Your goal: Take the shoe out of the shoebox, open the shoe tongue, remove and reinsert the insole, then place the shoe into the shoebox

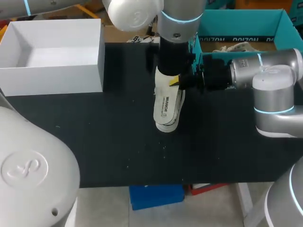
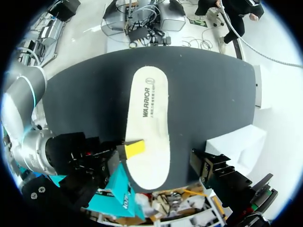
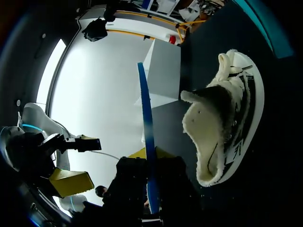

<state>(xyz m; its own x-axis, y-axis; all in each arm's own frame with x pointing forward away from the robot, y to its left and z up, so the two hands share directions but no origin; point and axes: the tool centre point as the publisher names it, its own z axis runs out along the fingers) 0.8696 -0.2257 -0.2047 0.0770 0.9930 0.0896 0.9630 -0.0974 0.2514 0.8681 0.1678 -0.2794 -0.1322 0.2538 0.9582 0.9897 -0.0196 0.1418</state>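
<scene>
My right pincer [image 1: 176, 81] is clamped on one edge of the insole [image 2: 147, 118], at the middle of the bench [image 1: 109, 142]. The free end of the insole points to 6 o'clock. My left pincer [image 3: 79, 161] hangs above it, fingers apart. The shoe [image 3: 227, 123] stands on its sole, tongue open, under the insole, outside the shoebox [image 1: 246, 19] at 2 o'clock.

Blk table [image 1: 109, 142], open wht box [image 1: 52, 78] at rear-L corner of table.
</scene>
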